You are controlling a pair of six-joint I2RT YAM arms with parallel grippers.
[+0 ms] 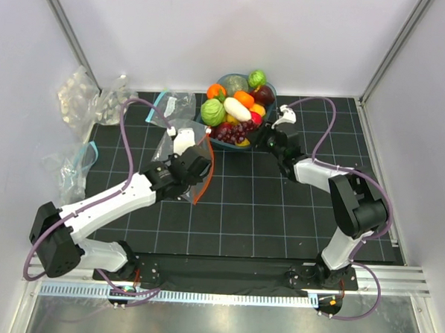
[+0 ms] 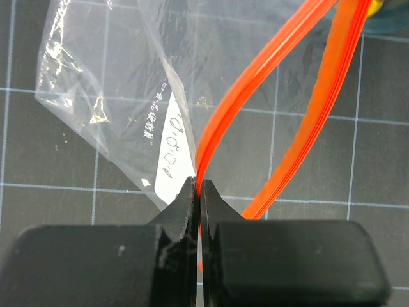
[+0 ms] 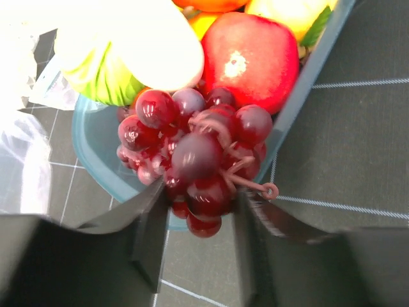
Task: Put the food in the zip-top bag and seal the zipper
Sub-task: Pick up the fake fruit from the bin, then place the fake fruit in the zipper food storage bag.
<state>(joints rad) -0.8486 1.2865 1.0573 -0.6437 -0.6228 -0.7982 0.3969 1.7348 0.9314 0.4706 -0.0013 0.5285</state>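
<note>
Grapes [image 3: 198,160] between right fingers [image 3: 151,238]

Right pincer [image 3: 195,236] is black. Between its fingers sit the grapes [image 3: 198,160], glossy dark wine-red with a pinkish stem. Just past them: a red apple [image 3: 252,61] with a pale spot, a white veg [image 3: 128,35] and a yellow-green cabbage [image 3: 105,80], all in a teal bowl [image 3: 96,160]. The mat [image 3: 345,147] is black with a thin pale grid. At the black left pincer [image 2: 200,192], the zipper [image 2: 255,96] is bright orange-red and the bag [image 2: 108,77] is clear with a white printed label [image 2: 172,147].
</note>
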